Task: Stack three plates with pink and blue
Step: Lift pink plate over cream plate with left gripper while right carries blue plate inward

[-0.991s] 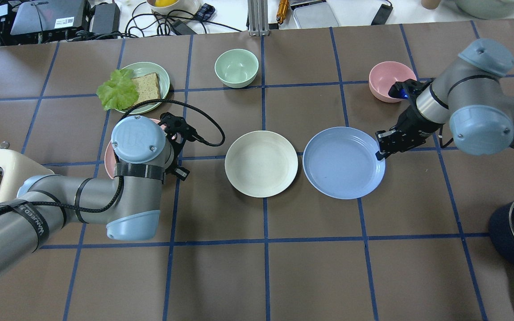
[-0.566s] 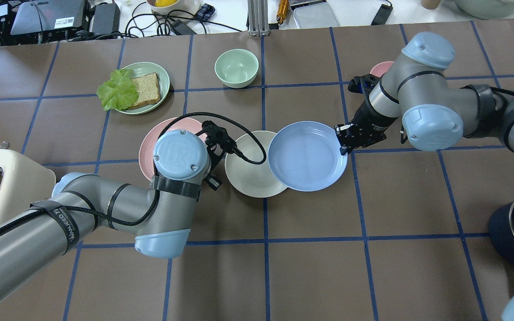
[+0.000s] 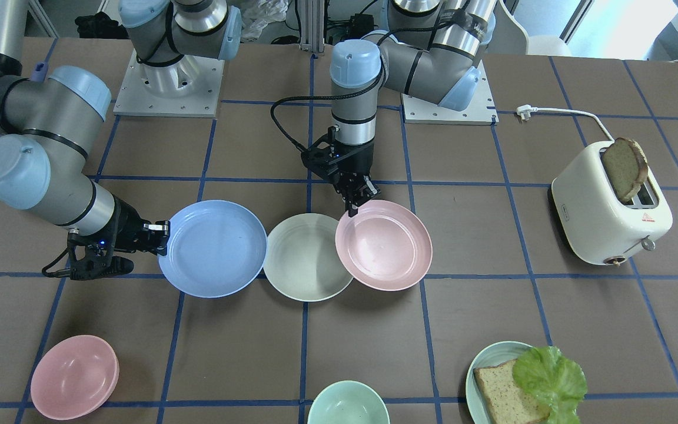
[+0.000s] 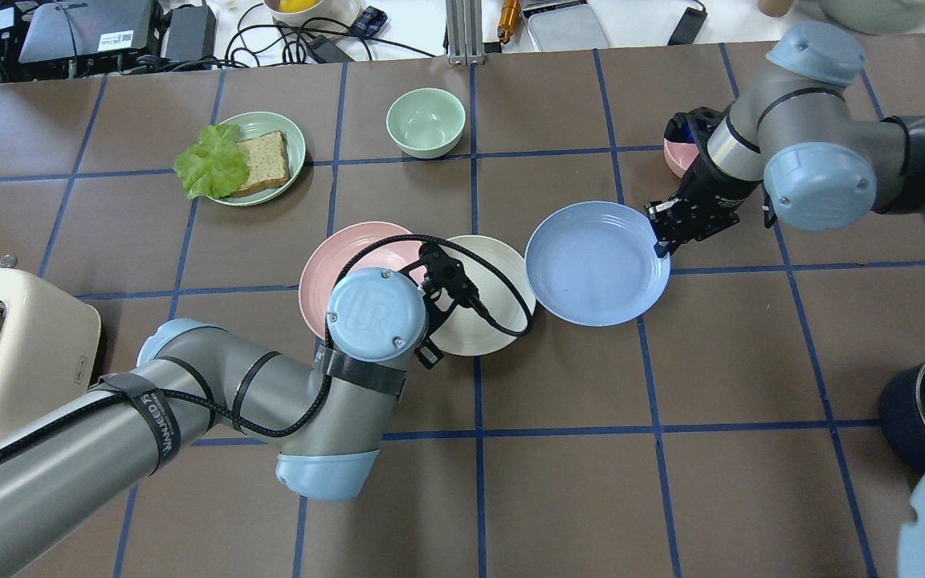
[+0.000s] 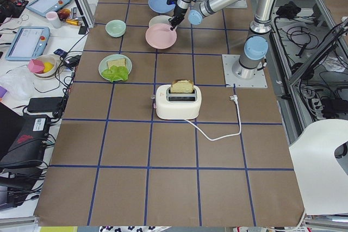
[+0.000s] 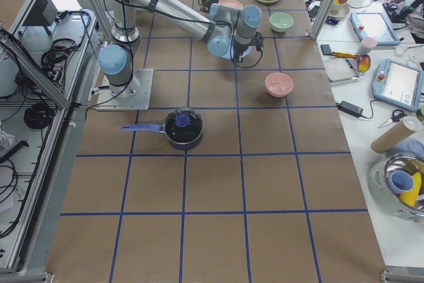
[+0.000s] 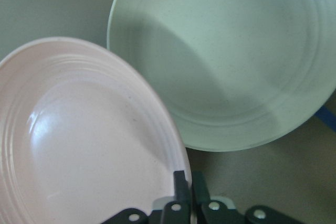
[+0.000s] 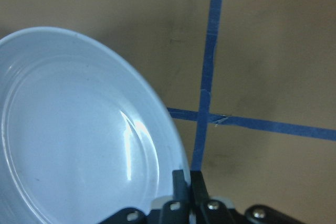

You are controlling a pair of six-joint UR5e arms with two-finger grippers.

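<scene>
Overhead and front cameras face each other, both steeply downward; end cameras sit far off. The close left wrist camera shares with overhead the round matte white plate (image 7: 236, 66) just beyond the left gripper (image 7: 189, 176).

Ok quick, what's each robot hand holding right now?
Left gripper: closed, fingers pinching the rim of the pink plate.
Right gripper: closed, fingers pinching the rim of the blue plate.

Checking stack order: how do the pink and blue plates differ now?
The pink plate is held by the left pincer, the blue plate by the right pincer. The pink plate overlaps the rim of the white plate; the blue plate just meets its opposite edge. Both are pinched at the rim and look equal in size.
</scene>
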